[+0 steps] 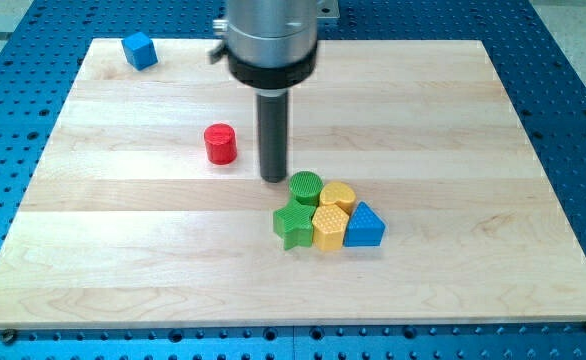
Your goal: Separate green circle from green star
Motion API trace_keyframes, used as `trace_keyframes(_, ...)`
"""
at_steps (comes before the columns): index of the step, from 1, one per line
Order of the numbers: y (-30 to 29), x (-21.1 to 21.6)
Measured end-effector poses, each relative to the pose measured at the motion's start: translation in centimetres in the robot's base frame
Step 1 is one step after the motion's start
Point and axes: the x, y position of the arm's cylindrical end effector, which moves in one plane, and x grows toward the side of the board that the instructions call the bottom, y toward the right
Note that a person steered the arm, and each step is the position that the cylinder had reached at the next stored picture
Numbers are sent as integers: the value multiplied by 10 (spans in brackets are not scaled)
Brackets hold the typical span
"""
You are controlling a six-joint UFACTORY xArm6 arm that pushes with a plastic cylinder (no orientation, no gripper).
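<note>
My tip point(274, 178) just left of green circle point(306, 187), green star point(294, 226) below (touching it), no jaws fitted

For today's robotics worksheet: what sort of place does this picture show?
Probably a robotics lab bench. A wooden board lies on a blue perforated table, small coloured blocks such as the green circle and green star sit on it, and my tip stands just left of the circle.

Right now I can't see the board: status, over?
My tip down just left of green circle. Green circle touching green star below it. Yellow blocks packed against both on the right.
</note>
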Motion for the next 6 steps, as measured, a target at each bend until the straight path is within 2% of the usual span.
trace_keyframes(1, -6, 63)
trace_keyframes(2, 74, 37)
trace_keyframes(3, 133, -28)
trace_keyframes(4, 128, -68)
trace_keyframes(5, 138, -37)
trace_keyframes(6, 165, -47)
